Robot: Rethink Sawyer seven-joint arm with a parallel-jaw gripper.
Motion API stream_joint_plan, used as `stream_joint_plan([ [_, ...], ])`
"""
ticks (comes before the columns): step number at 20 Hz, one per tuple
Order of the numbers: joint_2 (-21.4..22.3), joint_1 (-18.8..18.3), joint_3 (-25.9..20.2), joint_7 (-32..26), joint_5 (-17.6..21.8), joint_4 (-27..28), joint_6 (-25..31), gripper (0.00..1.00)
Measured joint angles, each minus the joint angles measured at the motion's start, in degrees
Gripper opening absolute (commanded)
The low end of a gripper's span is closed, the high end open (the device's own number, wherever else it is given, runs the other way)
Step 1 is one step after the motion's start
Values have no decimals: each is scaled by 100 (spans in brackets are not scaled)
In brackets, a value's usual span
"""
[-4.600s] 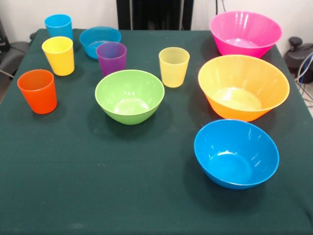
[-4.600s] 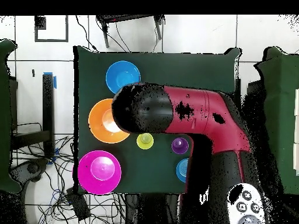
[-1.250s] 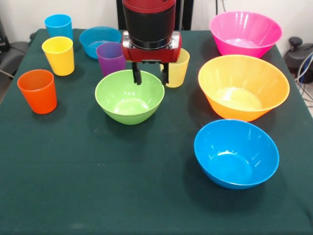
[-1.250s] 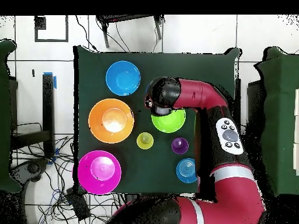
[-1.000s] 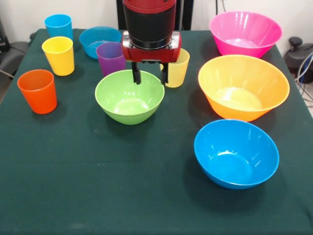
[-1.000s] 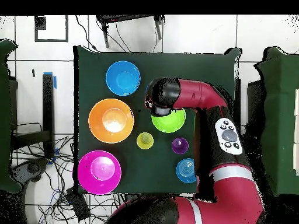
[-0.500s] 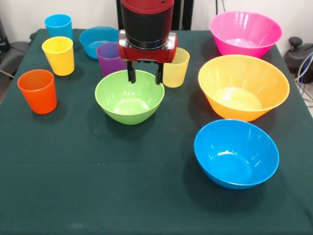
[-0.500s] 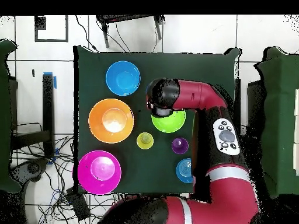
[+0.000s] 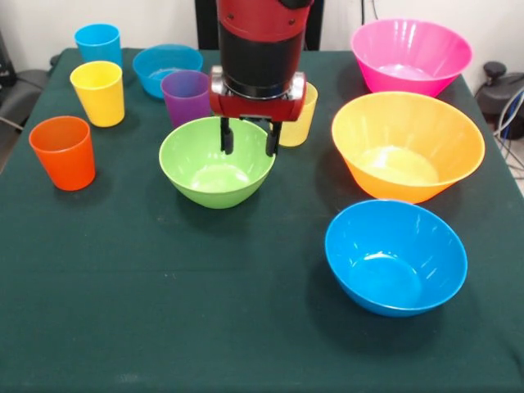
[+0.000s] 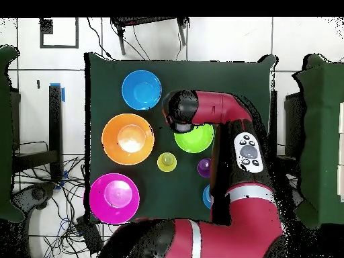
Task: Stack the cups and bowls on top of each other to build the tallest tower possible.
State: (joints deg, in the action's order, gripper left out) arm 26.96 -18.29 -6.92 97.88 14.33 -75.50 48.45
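My gripper (image 9: pixel 249 139) is open, its two fingers hanging over the right rim of the medium green bowl (image 9: pixel 214 164), one inside and one just outside. The pale yellow-green cup (image 9: pixel 299 115) stands right behind it, the purple cup (image 9: pixel 185 94) to the left. The orange cup (image 9: pixel 62 151), yellow cup (image 9: pixel 98 92) and blue cup (image 9: pixel 98 42) stand at the left. The small blue bowl (image 9: pixel 164 65) is at the back. The large orange-yellow bowl (image 9: pixel 407 143), pink bowl (image 9: pixel 409 53) and medium blue bowl (image 9: pixel 395 255) sit apart at the right. No tower stands.
The arm (image 10: pixel 222 111) covers the left-hand cups in the overhead view. The green tablecloth (image 9: pixel 205 311) reaches the near edge. Cables lie on the floor (image 10: pixel 60 201) beside the table.
The gripper has shifted a little to the right and toward the camera, lower over the green bowl's right rim. The bowls and cups have not moved.
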Motion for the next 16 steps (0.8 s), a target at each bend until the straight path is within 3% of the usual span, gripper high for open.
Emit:
stream_joint_plan([
  [7,-142,365,285,7,-40,104,-160,100],
  [16,-260,511,346,46,-201,127,-263,100],
])
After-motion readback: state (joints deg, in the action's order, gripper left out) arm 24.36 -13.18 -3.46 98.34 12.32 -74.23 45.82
